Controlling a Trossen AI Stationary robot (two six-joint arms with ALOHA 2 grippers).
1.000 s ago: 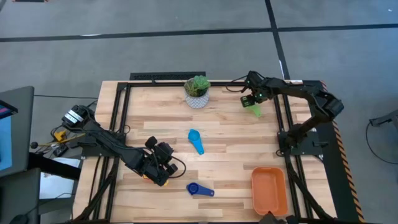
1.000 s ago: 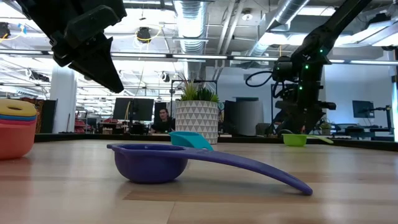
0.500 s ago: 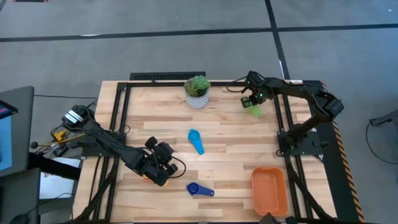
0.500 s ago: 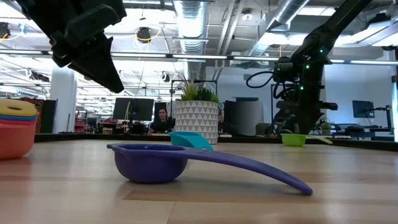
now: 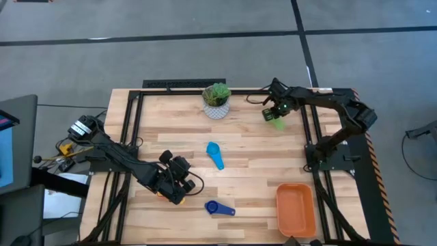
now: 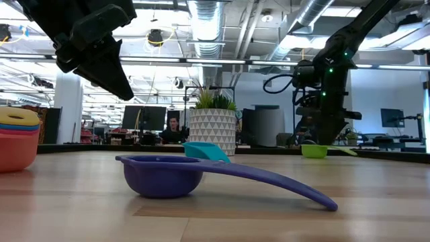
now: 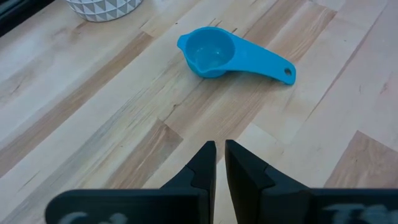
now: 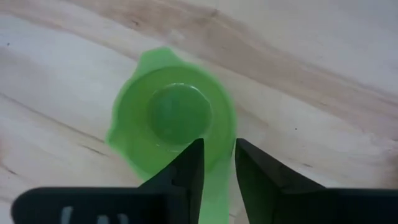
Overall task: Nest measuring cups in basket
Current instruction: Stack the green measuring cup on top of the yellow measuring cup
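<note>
Since a second ago the right gripper [image 5: 276,113] has shifted slightly toward the potted plant [image 5: 216,100], taking the green cup [image 5: 278,121] along; in the low view that cup [image 6: 314,150] sits a touch further left than before. Right wrist view: fingers [image 8: 186,167] clamped on the green cup's [image 8: 171,114] handle, bowl just ahead of the tips, close over the table [image 8: 323,56].

Left gripper [image 5: 179,179] unchanged — hanging well off the plant toward the table's near left, fingers [image 7: 205,163] pressed nearly together, nothing between them.

Light blue cup [image 5: 214,154] lies between plant and dark blue cup [image 5: 218,208]. Basket [image 5: 295,207] sits far from the plant at the near right corner — no cups visible in it. Stack of cups [image 6: 18,138], yellow on top, clearly visible only in low view, its edges peeking out from under the left arm in high view.
</note>
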